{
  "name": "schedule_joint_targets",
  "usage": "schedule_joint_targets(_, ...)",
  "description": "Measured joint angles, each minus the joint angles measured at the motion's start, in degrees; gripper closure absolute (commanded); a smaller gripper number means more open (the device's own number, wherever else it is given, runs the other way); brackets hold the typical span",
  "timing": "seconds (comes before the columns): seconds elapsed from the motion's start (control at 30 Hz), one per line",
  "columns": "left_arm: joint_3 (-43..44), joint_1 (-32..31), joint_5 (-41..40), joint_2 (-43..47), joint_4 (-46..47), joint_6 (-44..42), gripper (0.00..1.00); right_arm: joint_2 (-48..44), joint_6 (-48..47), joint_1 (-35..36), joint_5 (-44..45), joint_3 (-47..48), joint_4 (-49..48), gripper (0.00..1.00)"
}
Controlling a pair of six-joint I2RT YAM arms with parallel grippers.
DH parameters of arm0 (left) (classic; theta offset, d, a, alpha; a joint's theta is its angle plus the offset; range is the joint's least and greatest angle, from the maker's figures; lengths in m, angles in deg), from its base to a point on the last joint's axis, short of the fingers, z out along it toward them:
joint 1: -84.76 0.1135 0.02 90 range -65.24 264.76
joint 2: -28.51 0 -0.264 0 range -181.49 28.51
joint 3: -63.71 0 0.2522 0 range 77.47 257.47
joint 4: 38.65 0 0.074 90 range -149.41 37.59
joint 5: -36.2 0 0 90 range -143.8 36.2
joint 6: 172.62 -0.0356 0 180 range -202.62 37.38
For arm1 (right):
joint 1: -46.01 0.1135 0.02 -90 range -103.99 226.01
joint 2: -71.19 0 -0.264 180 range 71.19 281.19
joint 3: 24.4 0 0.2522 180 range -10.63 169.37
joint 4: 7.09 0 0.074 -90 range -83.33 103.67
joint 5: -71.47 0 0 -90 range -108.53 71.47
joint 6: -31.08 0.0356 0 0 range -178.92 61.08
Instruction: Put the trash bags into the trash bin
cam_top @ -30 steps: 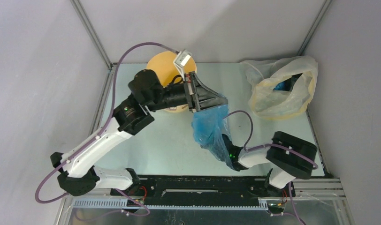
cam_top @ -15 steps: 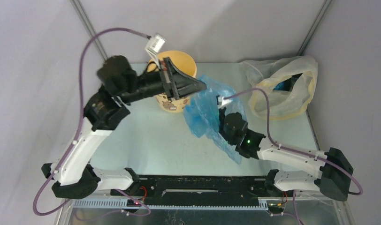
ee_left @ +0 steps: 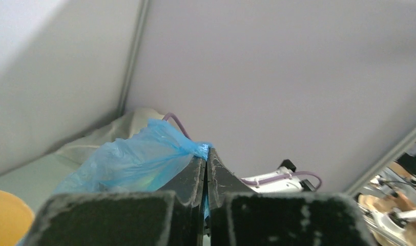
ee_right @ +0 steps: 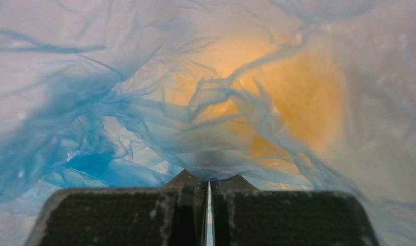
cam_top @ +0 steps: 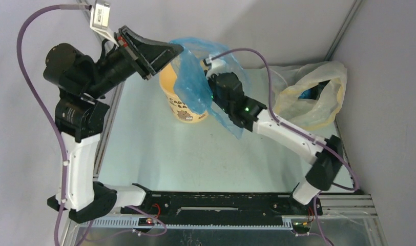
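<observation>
Now the left tool (cam_top: 176,47) pinches the top of the bag (cam_top: 191,84); the right tool (cam_top: 212,77) clamps its film at 3 o'clock. It hangs spread over the bin (cam_top: 188,111), not yet inside; lowering remains. The back wall (cam_top: 247,25) crowds 12 o'clock; the counter (cam_top: 160,154) lies open toward 6.

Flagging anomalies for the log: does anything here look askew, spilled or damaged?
Nothing is spilled or damaged. The blue trash bag, pinched by the left gripper and the right gripper, hangs stretched above the upright trash bin. One flap trails down outside the bin's wall rather than inside.
</observation>
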Motion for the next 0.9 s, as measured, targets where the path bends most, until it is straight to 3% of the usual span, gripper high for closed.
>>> schedule_joint_targets(0.33, 1.29, 15.63, 8.37, -10.27, 10.49, 6.6, 1.0, 20.72, -0.9, -5.84, -7.96, 31.3, 17.16, 1.0)
schedule_joint_targets(0.43, 1.4, 19.41, 9.64, -13.33, 11.52, 7.78, 1.0, 24.81, -0.96, -7.21, -9.2, 36.94, 21.0, 1.0)
schedule_joint_targets(0.67, -3.28, 23.71, 9.4, -14.86, 12.0, 6.64, 0.99, 32.57, -0.94, -8.17, -11.04, 42.73, 29.79, 1.0)
schedule_joint_targets(0.9, -11.98, 24.02, 2.8, -14.86, 6.29, -0.98, 0.99, 38.69, -1.73, -7.61, -10.86, 48.7, 41.46, 1.0)
